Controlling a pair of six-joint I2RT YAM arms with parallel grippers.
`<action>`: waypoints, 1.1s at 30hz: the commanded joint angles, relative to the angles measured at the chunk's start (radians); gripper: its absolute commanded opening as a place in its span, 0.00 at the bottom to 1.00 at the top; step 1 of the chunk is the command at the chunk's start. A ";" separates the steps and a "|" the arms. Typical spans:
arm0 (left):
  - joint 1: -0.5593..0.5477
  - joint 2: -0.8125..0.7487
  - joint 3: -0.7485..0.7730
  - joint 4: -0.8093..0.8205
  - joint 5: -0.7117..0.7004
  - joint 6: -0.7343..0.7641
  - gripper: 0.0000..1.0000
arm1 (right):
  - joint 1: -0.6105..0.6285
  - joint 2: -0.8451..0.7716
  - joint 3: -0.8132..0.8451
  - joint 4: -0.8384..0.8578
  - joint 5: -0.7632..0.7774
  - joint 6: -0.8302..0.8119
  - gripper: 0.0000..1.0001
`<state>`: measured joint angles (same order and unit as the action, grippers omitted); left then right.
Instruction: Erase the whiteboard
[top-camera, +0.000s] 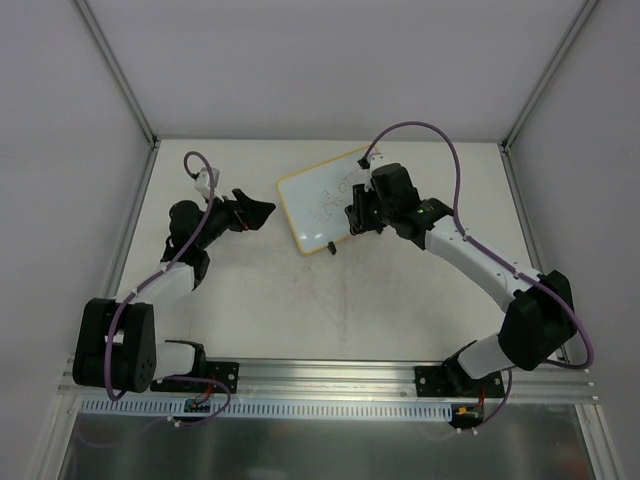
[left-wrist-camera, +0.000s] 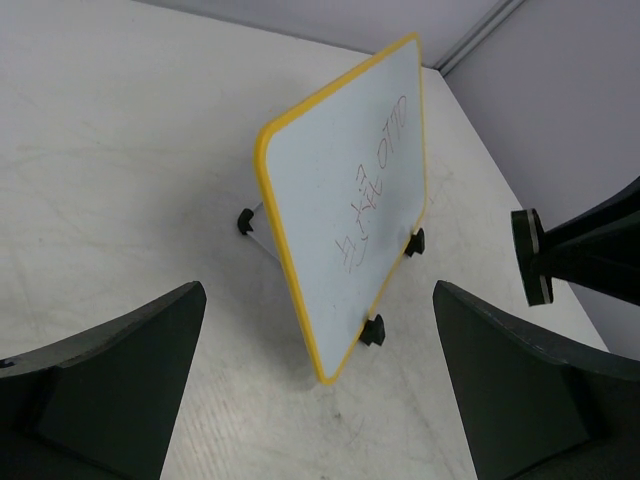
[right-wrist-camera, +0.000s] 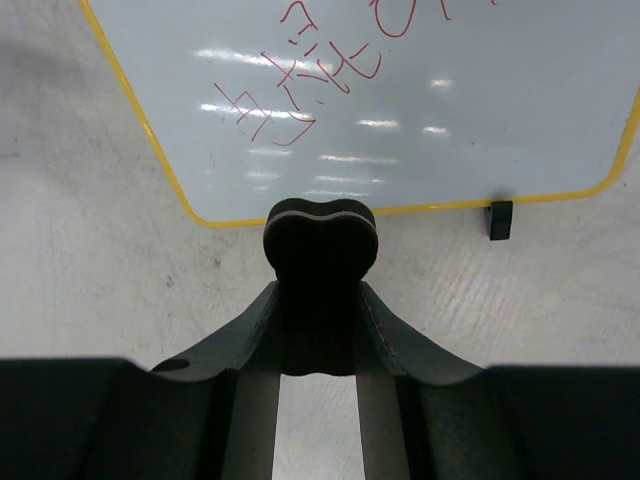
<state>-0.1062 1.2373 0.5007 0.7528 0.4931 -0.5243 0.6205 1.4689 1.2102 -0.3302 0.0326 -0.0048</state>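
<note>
Right claw (right-wrist-camera: 318, 285) pinches eraser (right-wrist-camera: 320, 232) near scribbled whiteboard (right-wrist-camera: 420, 140).

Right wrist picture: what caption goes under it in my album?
Right gripper holding a dark eraser at the yellow-rimmed whiteboard, red writing unwiped.

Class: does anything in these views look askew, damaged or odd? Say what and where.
The whiteboard sits skewed to the edges of the table. It is propped at a tilt on its black feet, with red handwriting not yet erased. Nothing looks spilled or damaged.
</note>
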 joint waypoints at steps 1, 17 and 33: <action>-0.006 0.056 0.090 0.101 0.044 0.052 0.99 | 0.008 0.024 0.048 0.098 -0.063 -0.036 0.00; 0.126 0.658 0.303 0.744 0.407 -0.282 0.99 | 0.008 0.028 0.065 0.244 -0.149 -0.113 0.00; 0.056 0.827 0.487 0.807 0.558 -0.220 0.99 | 0.007 0.036 0.035 0.267 -0.108 -0.138 0.00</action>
<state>-0.0162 2.0357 0.9485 1.2732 0.9657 -0.7940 0.6239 1.5311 1.2449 -0.1081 -0.0902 -0.1207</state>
